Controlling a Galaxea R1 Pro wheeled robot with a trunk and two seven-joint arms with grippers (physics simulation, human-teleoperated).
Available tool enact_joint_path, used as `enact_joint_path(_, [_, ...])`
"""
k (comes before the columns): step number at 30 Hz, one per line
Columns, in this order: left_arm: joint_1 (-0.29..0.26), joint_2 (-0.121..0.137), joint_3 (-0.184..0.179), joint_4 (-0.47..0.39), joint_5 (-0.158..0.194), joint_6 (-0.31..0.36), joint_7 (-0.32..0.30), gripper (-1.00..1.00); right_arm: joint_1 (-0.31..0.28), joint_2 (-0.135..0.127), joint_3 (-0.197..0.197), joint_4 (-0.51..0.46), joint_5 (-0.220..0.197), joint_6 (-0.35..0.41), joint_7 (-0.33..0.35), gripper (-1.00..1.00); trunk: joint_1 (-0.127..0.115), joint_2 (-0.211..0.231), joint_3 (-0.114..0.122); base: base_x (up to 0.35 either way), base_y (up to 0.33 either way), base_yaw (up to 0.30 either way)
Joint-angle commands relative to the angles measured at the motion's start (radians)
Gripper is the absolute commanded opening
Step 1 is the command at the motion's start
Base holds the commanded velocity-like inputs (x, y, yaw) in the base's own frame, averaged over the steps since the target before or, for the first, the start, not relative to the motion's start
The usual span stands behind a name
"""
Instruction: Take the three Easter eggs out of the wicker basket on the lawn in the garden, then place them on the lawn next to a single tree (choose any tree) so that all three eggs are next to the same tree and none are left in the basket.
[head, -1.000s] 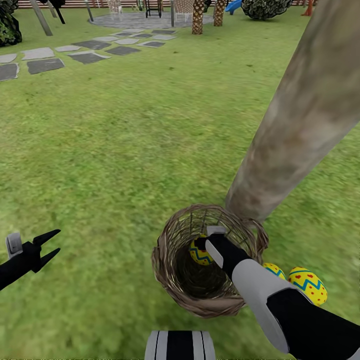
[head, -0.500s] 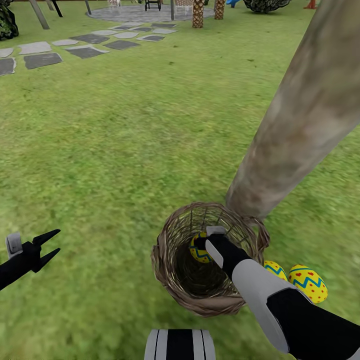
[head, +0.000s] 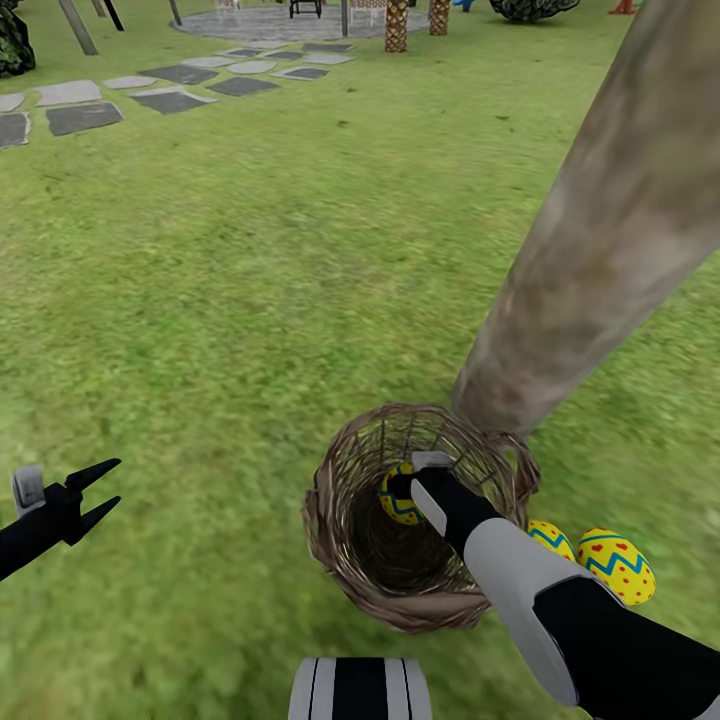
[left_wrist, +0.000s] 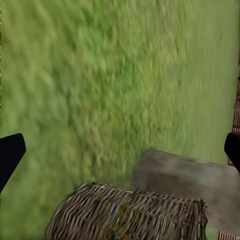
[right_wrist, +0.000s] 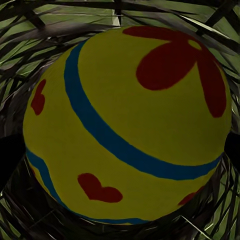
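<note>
The robot's right gripper (head: 400, 490) is reaching down inside the small round brown woven-wicker basket (head: 340, 545), its fingers hidden against the last yellow painted Easter egg (head: 398, 508); whether they are pinching it cannot be told. In the right wrist view that egg (right_wrist: 127, 125) is looming large between the jaws, red flower and blue band showing. It is looking smooth, hard and rounded, probably light and apt to slip, so a hold across its widest middle seems safest. Just beside the basket, two more yellow eggs (head: 612, 566) are lying on the mottled green lawn (head: 250, 280), near the thick pale grey-beige tree trunk (head: 590, 260). The left gripper (head: 98, 490) is hovering spread and empty over the grass.
</note>
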Motion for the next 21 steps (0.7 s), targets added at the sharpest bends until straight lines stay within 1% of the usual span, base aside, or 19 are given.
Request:
enact_joint_path(1, [-0.001, 0.000, 0.002, 0.000, -0.007, 0.005, -0.008, 1.00, -0.001, 0.000, 0.006, -0.001, -0.010, 0.003, -0.010, 1.00, 0.000, 0.000, -0.001, 0.000, 0.000, 0.000])
enact_joint_path(3, [-0.001, 0.000, 0.002, 0.000, -0.008, 0.005, -0.008, 1.00, -0.001, 0.000, 0.006, -0.001, -0.011, 0.003, -0.013, 1.00, 0.001, -0.001, -0.008, 0.000, 0.000, 0.000])
enact_joint_path(5, [-0.001, 0.000, 0.002, 0.000, -0.008, 0.005, -0.008, 1.00, -0.001, 0.000, 0.005, 0.000, -0.012, 0.003, -0.015, 1.00, 0.001, -0.001, -0.008, 0.000, 0.000, 0.000])
enact_joint_path(16, [-0.001, 0.000, 0.002, 0.000, -0.007, 0.005, -0.008, 1.00, -0.001, 0.000, 0.005, -0.001, -0.012, 0.004, -0.009, 1.00, 0.004, -0.003, -0.039, 0.000, 0.000, 0.000])
enact_joint_path(18, [-0.001, 0.000, 0.002, 0.000, -0.006, 0.005, -0.008, 1.00, -0.001, 0.000, 0.005, -0.001, -0.012, 0.005, -0.009, 1.00, 0.004, -0.003, -0.039, 0.000, 0.000, 0.000])
enact_joint_path(20, [-0.001, 0.000, 0.002, 0.000, -0.006, 0.005, -0.008, 1.00, -0.001, 0.000, 0.005, -0.001, -0.012, 0.005, -0.008, 1.00, 0.005, -0.003, -0.047, 0.000, 0.000, 0.000])
enact_joint_path(21, [-0.001, 0.000, 0.002, 0.000, -0.006, 0.005, -0.008, 1.00, -0.001, 0.000, 0.005, -0.001, -0.012, 0.005, -0.008, 1.00, 0.005, -0.003, -0.047, 0.000, 0.000, 0.000])
